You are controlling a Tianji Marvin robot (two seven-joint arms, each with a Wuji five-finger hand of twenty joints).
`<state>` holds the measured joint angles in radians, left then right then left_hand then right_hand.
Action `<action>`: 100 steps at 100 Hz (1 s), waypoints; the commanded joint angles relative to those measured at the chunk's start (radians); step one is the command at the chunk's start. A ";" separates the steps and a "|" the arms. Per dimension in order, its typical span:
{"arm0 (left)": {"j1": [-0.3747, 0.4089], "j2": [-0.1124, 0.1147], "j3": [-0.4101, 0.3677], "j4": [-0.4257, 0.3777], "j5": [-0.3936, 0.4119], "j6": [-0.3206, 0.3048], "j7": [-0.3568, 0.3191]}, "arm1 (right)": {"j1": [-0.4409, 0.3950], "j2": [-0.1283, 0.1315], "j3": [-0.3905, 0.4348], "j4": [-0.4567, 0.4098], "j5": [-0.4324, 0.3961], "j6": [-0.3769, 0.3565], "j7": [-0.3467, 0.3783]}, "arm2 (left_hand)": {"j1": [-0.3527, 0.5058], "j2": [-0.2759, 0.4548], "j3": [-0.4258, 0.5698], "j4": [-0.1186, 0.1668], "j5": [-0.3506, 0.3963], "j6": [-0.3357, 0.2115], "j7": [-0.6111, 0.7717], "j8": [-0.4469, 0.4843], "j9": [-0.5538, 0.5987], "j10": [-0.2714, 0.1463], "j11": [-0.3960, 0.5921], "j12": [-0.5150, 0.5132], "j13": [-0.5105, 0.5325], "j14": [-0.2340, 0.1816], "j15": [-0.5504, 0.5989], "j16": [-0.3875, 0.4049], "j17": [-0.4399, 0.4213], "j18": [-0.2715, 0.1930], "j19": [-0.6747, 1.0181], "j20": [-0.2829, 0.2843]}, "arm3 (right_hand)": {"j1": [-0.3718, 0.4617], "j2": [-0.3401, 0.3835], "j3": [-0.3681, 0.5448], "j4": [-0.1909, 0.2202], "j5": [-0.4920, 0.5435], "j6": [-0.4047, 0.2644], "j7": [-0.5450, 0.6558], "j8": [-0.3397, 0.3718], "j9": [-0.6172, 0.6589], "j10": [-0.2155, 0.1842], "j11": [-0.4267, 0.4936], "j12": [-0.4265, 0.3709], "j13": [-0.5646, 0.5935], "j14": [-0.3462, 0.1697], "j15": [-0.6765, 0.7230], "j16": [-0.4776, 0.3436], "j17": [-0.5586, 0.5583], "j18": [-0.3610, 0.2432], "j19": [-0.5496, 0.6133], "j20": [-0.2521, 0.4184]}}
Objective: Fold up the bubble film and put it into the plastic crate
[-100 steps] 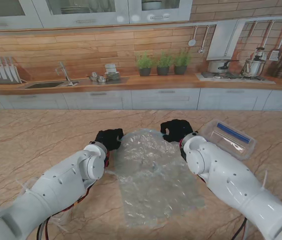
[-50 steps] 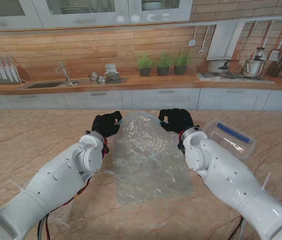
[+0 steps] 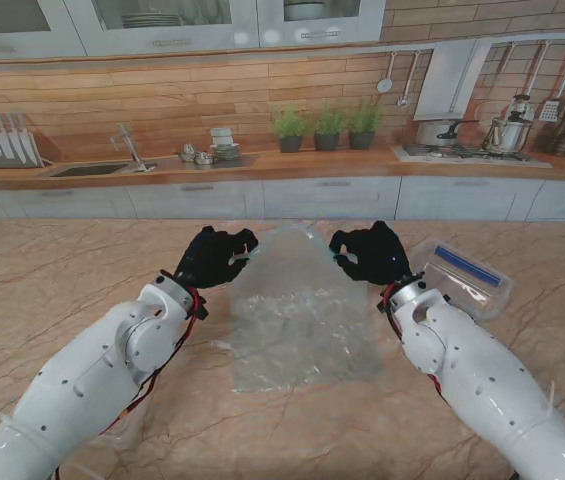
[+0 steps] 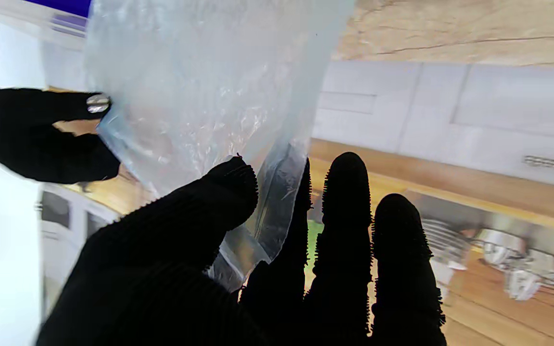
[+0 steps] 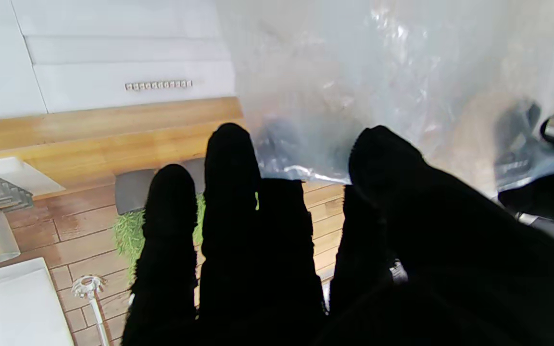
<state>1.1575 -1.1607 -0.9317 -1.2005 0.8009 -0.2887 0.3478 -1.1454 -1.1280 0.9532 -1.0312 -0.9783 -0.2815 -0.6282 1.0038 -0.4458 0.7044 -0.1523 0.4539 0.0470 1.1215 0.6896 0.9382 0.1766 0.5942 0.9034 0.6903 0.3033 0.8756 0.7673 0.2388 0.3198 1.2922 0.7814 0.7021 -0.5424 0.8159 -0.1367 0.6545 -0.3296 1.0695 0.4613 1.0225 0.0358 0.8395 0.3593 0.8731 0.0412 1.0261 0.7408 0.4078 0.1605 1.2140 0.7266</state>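
1. Step in hand: the fold. The bubble film (image 3: 297, 310) is raised by its far edge, with its near part resting on the worktop (image 3: 82, 270).
2. Left hand (image 3: 217, 257): pinches the film's far left corner between thumb and fingers, as the left wrist view confirms.
3. Right hand (image 3: 370, 254): grips the far right corner; the right wrist view shows the thumb on the sheet opposite the fingers.
4. Film position: it hangs between the two hands, in front of me, near the worktop's middle.
5. Plastic crate (image 3: 459, 276): sits on the worktop just right of the right hand, apart from the film.
6. Next move, as judged: bring both corners toward me and lower them onto the near edge, keeping the two hands level so the halves align.
7. Risk: an uneven pull skews the fold.
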 commanded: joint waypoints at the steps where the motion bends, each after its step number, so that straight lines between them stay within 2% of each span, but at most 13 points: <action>1: 0.025 0.025 0.000 -0.018 0.020 -0.010 -0.005 | -0.049 0.027 0.003 -0.013 -0.029 -0.013 -0.002 | 0.004 -0.001 0.018 -0.039 0.005 -0.041 0.012 0.002 0.023 -0.028 -0.021 0.011 -0.014 -0.032 -0.018 0.013 -0.006 -0.024 0.010 0.020 | 0.012 -0.021 0.083 -0.020 -0.009 -0.089 0.070 -0.003 0.037 -0.026 -0.013 -0.012 -0.026 -0.043 -0.023 -0.016 -0.023 -0.006 -0.030 -0.016; 13: 0.058 0.057 -0.021 -0.044 0.114 -0.109 -0.011 | -0.107 0.059 0.032 -0.054 -0.108 -0.051 -0.002 | -0.029 -0.025 0.061 -0.046 0.027 -0.070 0.013 -0.010 0.055 -0.055 -0.057 0.005 -0.023 -0.056 -0.083 -0.012 -0.019 -0.031 -0.041 0.003 | 0.006 -0.047 0.102 -0.021 -0.014 -0.093 0.086 -0.006 0.031 -0.030 -0.008 -0.005 -0.038 -0.044 -0.044 -0.026 -0.035 0.003 -0.059 -0.029; 23: 0.085 0.081 -0.040 -0.070 0.169 -0.180 -0.055 | -0.139 0.089 0.041 -0.081 -0.184 -0.091 0.006 | -0.056 -0.046 0.101 -0.053 0.054 -0.087 0.008 -0.030 0.083 -0.067 -0.085 -0.008 -0.019 -0.078 -0.152 -0.057 -0.021 -0.029 -0.072 -0.007 | 0.003 -0.051 0.110 -0.021 -0.017 -0.096 0.092 -0.004 0.024 -0.027 0.002 0.004 -0.043 -0.045 -0.041 -0.023 -0.039 0.003 -0.065 -0.032; 30: 0.104 0.094 -0.048 -0.084 0.197 -0.206 -0.079 | -0.151 0.114 0.039 -0.096 -0.250 -0.109 -0.002 | -0.068 -0.048 0.107 -0.057 0.058 -0.094 0.007 -0.037 0.090 -0.078 -0.089 -0.010 -0.021 -0.088 -0.170 -0.072 -0.024 -0.031 -0.092 -0.016 | 0.000 -0.049 0.111 -0.022 -0.021 -0.101 0.095 -0.001 0.020 -0.029 0.010 0.010 -0.043 -0.048 -0.033 -0.019 -0.036 0.001 -0.066 -0.031; 40: 0.145 0.097 -0.062 -0.110 0.166 -0.220 -0.143 | -0.169 0.134 0.043 -0.120 -0.300 -0.136 0.004 | -0.067 -0.057 0.121 -0.054 0.067 -0.087 0.005 -0.045 0.093 -0.062 -0.093 -0.014 -0.027 -0.076 -0.177 -0.079 -0.034 -0.025 -0.100 -0.017 | -0.001 -0.048 0.112 -0.023 -0.024 -0.102 0.094 -0.001 0.013 -0.028 0.010 0.011 -0.051 -0.046 -0.034 -0.018 -0.039 0.000 -0.069 -0.032; 49: 0.161 0.104 -0.061 -0.119 0.165 -0.236 -0.173 | -0.174 0.152 0.040 -0.135 -0.347 -0.156 -0.001 | -0.072 -0.055 0.119 -0.056 0.065 -0.088 0.004 -0.047 0.092 -0.068 -0.093 -0.013 -0.027 -0.079 -0.175 -0.079 -0.034 -0.023 -0.101 -0.017 | -0.006 -0.047 0.111 -0.023 -0.028 -0.104 0.092 -0.002 0.007 -0.033 0.010 0.013 -0.056 -0.051 -0.037 -0.018 -0.038 -0.005 -0.071 -0.032; 66: 0.174 0.108 -0.054 -0.114 0.130 -0.253 -0.232 | -0.201 0.167 0.060 -0.174 -0.389 -0.180 0.027 | -0.074 -0.053 0.117 -0.054 0.061 -0.098 0.003 -0.047 0.078 -0.061 -0.090 -0.003 -0.042 -0.070 -0.172 -0.077 -0.047 -0.027 -0.108 -0.015 | -0.027 -0.059 0.107 -0.023 -0.048 -0.092 0.081 -0.010 -0.026 -0.025 -0.003 0.012 -0.085 -0.049 -0.057 -0.023 -0.047 -0.010 -0.081 -0.033; 75: 0.171 0.114 -0.048 -0.113 0.130 -0.264 -0.264 | -0.218 0.174 0.077 -0.193 -0.408 -0.190 0.055 | -0.077 -0.052 0.114 -0.052 0.061 -0.108 -0.001 -0.049 0.071 -0.065 -0.094 -0.004 -0.046 -0.072 -0.174 -0.077 -0.048 -0.028 -0.111 -0.015 | -0.121 -0.134 0.113 -0.012 -0.085 -0.067 0.063 -0.024 -0.076 -0.020 -0.006 0.027 -0.115 -0.043 -0.083 -0.029 -0.060 -0.008 -0.103 -0.028; 81: 0.167 0.117 -0.043 -0.113 0.121 -0.274 -0.291 | -0.221 0.178 0.077 -0.192 -0.418 -0.190 0.047 | -0.078 -0.047 0.109 -0.048 0.061 -0.112 -0.007 -0.053 0.062 -0.068 -0.102 -0.005 -0.049 -0.075 -0.177 -0.078 -0.049 -0.030 -0.114 -0.015 | -0.170 -0.172 0.111 -0.014 -0.093 -0.043 0.051 -0.031 -0.093 -0.014 0.002 0.041 -0.126 -0.040 -0.081 -0.026 -0.060 -0.011 -0.103 -0.021; 87: 0.165 0.119 -0.038 -0.113 0.101 -0.281 -0.319 | -0.227 0.184 0.080 -0.195 -0.434 -0.185 0.036 | -0.070 -0.049 0.101 -0.040 0.067 -0.120 -0.013 -0.060 0.054 -0.064 -0.115 -0.005 -0.059 -0.073 -0.184 -0.080 -0.056 -0.034 -0.125 -0.017 | -0.199 -0.175 0.085 -0.017 -0.091 -0.021 0.032 -0.025 -0.102 -0.012 0.005 0.047 -0.133 -0.037 -0.077 -0.025 -0.060 -0.012 -0.100 -0.015; 100: 0.160 0.125 -0.028 -0.119 0.101 -0.289 -0.350 | -0.257 0.188 0.107 -0.214 -0.454 -0.182 0.024 | -0.071 -0.051 0.097 -0.035 0.073 -0.129 -0.018 -0.065 0.045 -0.067 -0.128 -0.001 -0.062 -0.077 -0.187 -0.081 -0.060 -0.037 -0.131 -0.017 | -0.252 -0.137 0.012 0.016 -0.096 0.019 -0.032 0.014 -0.131 -0.004 0.003 0.051 -0.160 -0.036 -0.081 -0.031 -0.072 -0.017 -0.103 -0.009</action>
<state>1.3152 -1.0392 -0.9662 -1.3167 0.8863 -0.5710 -0.0053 -1.3764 -0.9467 1.0492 -1.2282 -1.4251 -0.4639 -0.6096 0.9308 -0.4703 0.7917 -0.1824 0.5077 -0.0449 1.1179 0.6373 0.9954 0.1156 0.4850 0.8890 0.6427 0.2331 0.6939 0.7004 0.1925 0.3013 1.1646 0.7674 0.4929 -0.6798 0.8551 -0.1329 0.5819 -0.3311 1.0548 0.4597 0.9116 0.0139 0.8377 0.3976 0.7430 0.0148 0.9523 0.7180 0.3538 0.1505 1.1298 0.7077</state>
